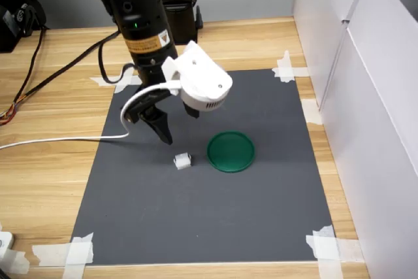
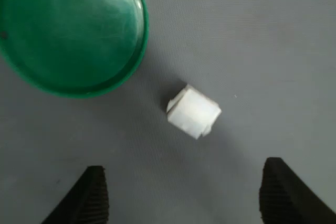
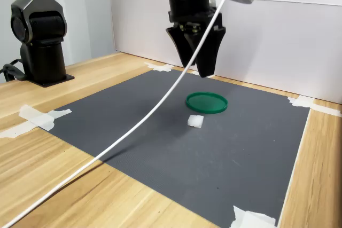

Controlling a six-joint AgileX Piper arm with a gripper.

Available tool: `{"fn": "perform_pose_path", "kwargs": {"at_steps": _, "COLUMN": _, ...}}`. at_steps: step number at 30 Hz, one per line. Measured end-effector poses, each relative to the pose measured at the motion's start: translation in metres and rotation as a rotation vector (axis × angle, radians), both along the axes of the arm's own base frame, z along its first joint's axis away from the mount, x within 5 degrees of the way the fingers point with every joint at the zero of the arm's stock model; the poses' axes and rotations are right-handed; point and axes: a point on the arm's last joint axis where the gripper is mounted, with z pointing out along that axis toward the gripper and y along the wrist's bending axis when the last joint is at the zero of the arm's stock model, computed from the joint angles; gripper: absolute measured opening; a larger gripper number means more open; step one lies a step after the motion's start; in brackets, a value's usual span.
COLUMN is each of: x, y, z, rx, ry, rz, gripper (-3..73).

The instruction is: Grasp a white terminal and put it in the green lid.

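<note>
Wrist view first: one white terminal [image 2: 193, 110] lies on the grey mat [image 2: 252, 35], ahead of the claw [image 2: 184, 195] and roughly centred between the two black ribbed fingertips [image 2: 94, 192], clear of both. Claw stands wide open, holding nothing. The block sits skewed to the line between the fingertips, one flat side turned toward the green lid [image 2: 68, 30]; its form is near cubic, so no clear long axis shows. One lid, only partly in frame, close to the terminal but with a strip of mat between them.

First exterior view: claw [image 1: 175, 127] hangs above the mat [image 1: 196, 213], jaws apart, with the single terminal [image 1: 182, 161] on the mat just below the tips in the picture. Terminal lies just beside the lid [image 1: 230, 151], on the first exterior view's left of it, not touching. Lid lies flat. White camera housing [image 1: 204, 86] sits on the wrist, a white cable [image 1: 65, 139] trailing off over the wooden desk [image 1: 46, 181]. Four taped mat corners count; all shown [image 1: 287, 66].

Second exterior view: claw [image 3: 196, 70] raised well off the mat [image 3: 160, 142], empty. One terminal [image 3: 195, 122] on the mat, nearer the camera than the one lid [image 3: 206, 102], small gap between them. A second black robot base [image 3: 40, 30] stands at the second exterior view's left.
</note>
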Motion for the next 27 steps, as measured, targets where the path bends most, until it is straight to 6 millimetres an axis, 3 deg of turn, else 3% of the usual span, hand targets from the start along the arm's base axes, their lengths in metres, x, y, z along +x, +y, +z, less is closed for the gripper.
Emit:
{"fn": "perform_pose_path", "kwargs": {"at_steps": 15, "x": 0.023, "y": -0.001, "z": -0.048, "rx": -0.026, "ry": 0.038, "rz": -0.004, "gripper": 70.2}}
{"fn": "perform_pose_path", "kwargs": {"at_steps": 27, "x": 0.040, "y": 0.002, "z": -0.057, "rx": -0.003, "ry": 0.028, "rz": -0.016, "gripper": 67.7}}
